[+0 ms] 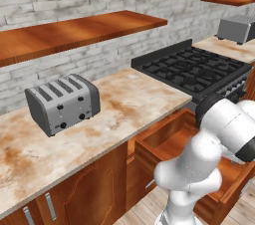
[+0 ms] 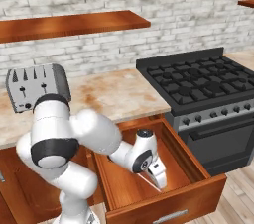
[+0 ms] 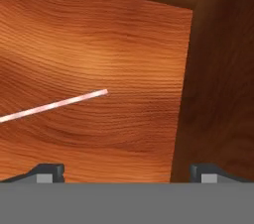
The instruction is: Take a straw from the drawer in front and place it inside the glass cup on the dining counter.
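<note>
The drawer, a shallow reddish-brown wooden unit with a slim silver bar handle, stands pulled fully open, and the straw, a thin, straight, pale pinkish-white stick, lies flat on its wood-grain floor near one inner wall.

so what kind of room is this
A kitchen, rendered rather than real: a black gas stove, a silver toaster on a marble worktop, and an open wooden drawer below.
</note>
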Robot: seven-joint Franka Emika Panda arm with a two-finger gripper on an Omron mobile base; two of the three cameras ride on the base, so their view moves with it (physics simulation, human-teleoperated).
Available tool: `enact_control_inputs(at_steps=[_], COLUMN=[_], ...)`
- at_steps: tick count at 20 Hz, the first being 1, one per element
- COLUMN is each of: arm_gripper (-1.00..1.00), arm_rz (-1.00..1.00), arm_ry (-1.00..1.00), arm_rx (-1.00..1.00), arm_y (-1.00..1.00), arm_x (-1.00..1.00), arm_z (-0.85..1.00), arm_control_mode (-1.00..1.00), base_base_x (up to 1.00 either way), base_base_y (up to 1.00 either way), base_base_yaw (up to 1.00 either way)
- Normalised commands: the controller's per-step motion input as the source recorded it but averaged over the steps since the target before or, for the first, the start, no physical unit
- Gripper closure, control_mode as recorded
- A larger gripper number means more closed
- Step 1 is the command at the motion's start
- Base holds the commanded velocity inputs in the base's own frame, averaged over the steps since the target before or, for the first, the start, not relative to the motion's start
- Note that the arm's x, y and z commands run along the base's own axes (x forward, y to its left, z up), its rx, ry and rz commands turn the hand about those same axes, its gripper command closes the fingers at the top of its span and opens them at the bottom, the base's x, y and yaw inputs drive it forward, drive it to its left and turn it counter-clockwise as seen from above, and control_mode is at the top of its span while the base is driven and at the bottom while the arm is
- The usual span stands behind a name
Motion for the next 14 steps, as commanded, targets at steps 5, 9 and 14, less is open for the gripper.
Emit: enact_control_inputs(at_steps=[5, 9, 14], arm_gripper=[-1.00, -1.00, -1.00], arm_rz=[0.44, 0.46, 0.48], arm_ry=[0.00, 0.01, 0.11], arm_rx=[-0.03, 0.00, 0.01], arm_y=[0.34, 0.00, 0.00], arm_x=[0.16, 0.19, 0.37], arm_z=[0.16, 0.08, 0.16], arm_control_mode=[-1.00, -1.00, -1.00], base_base_x=[0.00, 0.00, 0.00], base_base_y=[0.00, 0.00, 0.00], base_base_yaw=[0.00, 0.00, 0.00])
